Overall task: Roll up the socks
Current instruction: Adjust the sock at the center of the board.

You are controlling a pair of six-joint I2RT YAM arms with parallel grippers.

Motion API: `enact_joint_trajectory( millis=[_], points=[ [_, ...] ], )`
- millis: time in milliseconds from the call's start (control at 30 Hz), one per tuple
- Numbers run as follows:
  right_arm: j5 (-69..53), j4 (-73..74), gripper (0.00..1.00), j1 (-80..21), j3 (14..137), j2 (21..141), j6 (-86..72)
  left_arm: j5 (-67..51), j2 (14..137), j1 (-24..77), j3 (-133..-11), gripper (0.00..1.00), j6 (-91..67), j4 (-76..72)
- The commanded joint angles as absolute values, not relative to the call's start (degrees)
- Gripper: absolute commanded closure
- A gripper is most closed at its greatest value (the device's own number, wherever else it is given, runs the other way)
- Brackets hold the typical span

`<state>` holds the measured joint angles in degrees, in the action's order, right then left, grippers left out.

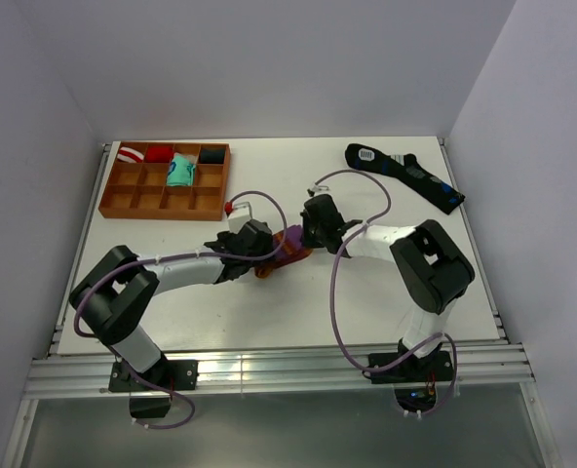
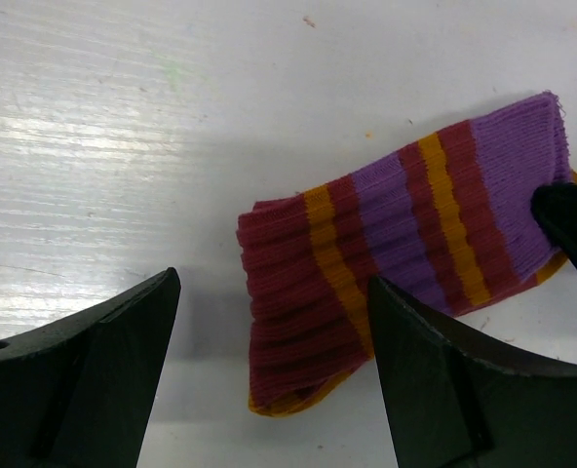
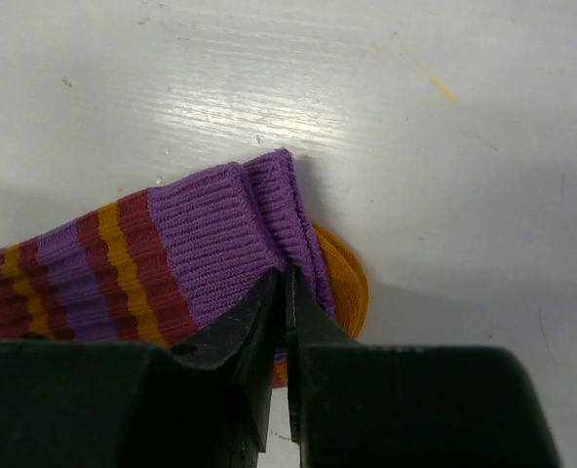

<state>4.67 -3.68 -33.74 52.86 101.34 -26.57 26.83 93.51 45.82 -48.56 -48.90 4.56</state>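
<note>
The socks [image 1: 287,252] lie folded on the white table between my two grippers, maroon with orange stripes and a purple cuff. In the left wrist view the socks [image 2: 386,263] lie flat; my left gripper [image 2: 273,278] is open, its jaws straddling the maroon folded end without touching it. In the right wrist view my right gripper [image 3: 284,278] is shut on the purple cuff of the socks [image 3: 201,234], with an orange part showing beside it. From above, the left gripper [image 1: 259,249] and right gripper [image 1: 311,237] flank the bundle.
A wooden compartment tray [image 1: 123,200] stands at the back left with a red bundle [image 1: 158,153], a teal bundle [image 1: 180,171] and a striped bundle [image 1: 128,154]. A long black sock with blue marks [image 1: 405,175] lies at the back right.
</note>
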Motion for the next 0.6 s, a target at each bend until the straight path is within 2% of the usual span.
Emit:
enact_joint_trajectory(
  millis=[0, 233, 333, 467, 567],
  points=[
    [3.2, 1.7, 0.87, -34.4, 53.6, 104.5, -22.0, 27.9, 94.4, 45.2, -49.8, 0.17, -48.8, 5.2],
    [0.3, 2.5, 0.86, -34.4, 58.1, 106.9, -17.3, 31.7, 96.7, 44.9, -53.2, 0.22, -50.9, 10.7],
    [-1.8, 3.5, 0.86, -34.5, 59.9, 107.5, -15.5, 33.6, 99.0, 44.8, -56.7, 0.31, -51.3, 15.9],
    [-2.7, 5.2, 0.85, -34.6, 61.3, 107.8, -13.3, 34.5, 100.5, 44.8, -58.8, 0.52, -51.4, 19.3],
    [-2.3, 6.3, 0.85, -34.7, 62.2, 108.0, -12.2, 34.3, 99.8, 44.8, -57.7, 0.59, -51.0, 18.6]
  ],
)
